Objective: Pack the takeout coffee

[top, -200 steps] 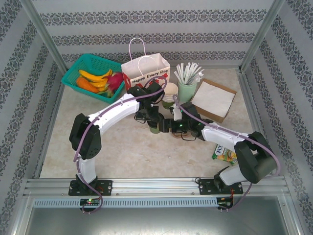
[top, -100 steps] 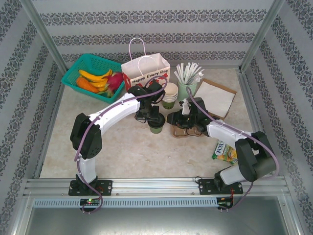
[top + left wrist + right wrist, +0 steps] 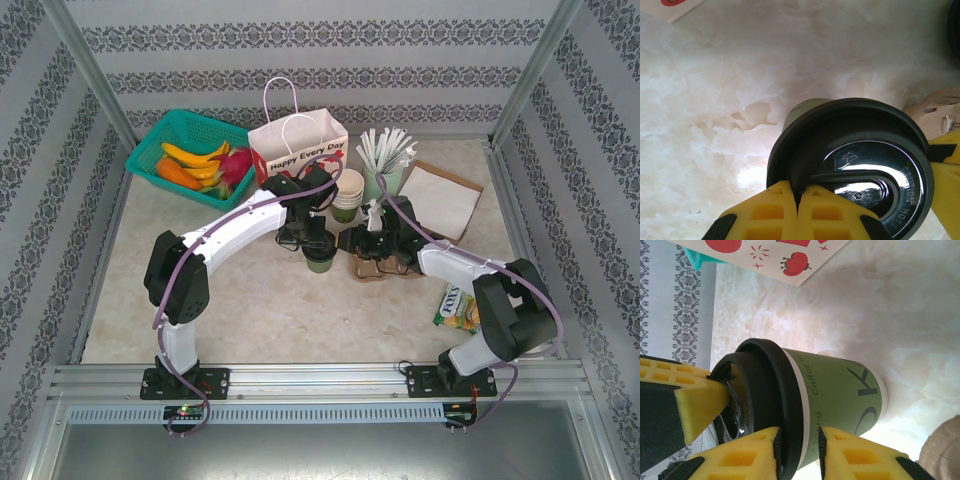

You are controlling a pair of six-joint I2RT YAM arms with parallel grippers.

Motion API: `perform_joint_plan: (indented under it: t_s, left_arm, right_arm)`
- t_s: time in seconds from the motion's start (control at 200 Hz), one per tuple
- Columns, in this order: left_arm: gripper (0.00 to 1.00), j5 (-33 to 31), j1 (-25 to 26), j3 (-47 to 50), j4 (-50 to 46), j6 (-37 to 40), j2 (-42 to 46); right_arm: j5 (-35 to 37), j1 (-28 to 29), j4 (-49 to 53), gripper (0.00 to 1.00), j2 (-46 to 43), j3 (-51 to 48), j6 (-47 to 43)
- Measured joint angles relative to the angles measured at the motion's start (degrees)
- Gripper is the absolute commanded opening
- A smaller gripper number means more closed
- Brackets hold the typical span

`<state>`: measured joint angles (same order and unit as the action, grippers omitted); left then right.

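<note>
Left gripper (image 3: 797,202) is clamped on the lid rim of the cup (image 3: 807,107). Right gripper (image 3: 797,452) has its jaws narrowly apart around that rim; I cannot tell whether they grip. The cup is just left of the carrier (image 3: 368,272), not in it. The basket (image 3: 148,150) holds fruit (image 3: 195,158).

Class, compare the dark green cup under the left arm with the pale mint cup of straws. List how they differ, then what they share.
The dark green cup has a black lid; the mint cup is open and holds white straws. The left fingers pinch the dark green cup's lid rim; no fingers touch the mint cup. The dark one is mid-table, the mint one further back. Both are upright green cups.
</note>
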<state>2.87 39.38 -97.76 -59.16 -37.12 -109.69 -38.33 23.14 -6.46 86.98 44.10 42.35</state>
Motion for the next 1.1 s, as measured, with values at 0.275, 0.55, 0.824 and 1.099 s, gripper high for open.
perform_joint_plan:
  t_s: [0.275,0.55,0.824,1.099]
  left_arm:
    - [0.0,0.1,0.0,0.5,0.3,-0.2,0.1]
    - [0.0,0.1,0.0,3.3,3.0,-0.9,1.8]
    - [0.0,0.1,0.0,2.8,2.8,-0.4,1.9]
    - [0.0,0.0,0.4,1.3,1.5,-0.4,1.2]
  right_arm:
    - [0.3,0.4,1.3,0.13,0.6,1.0,0.6]
    - [1.7,1.0,5.0,0.16,1.1,3.1,0.7]
    - [8.4,3.2,10.2,0.3,-2.3,3.7,0.9]
    - [8.9,3.4,10.8,0.41,-7.7,3.8,-0.2]
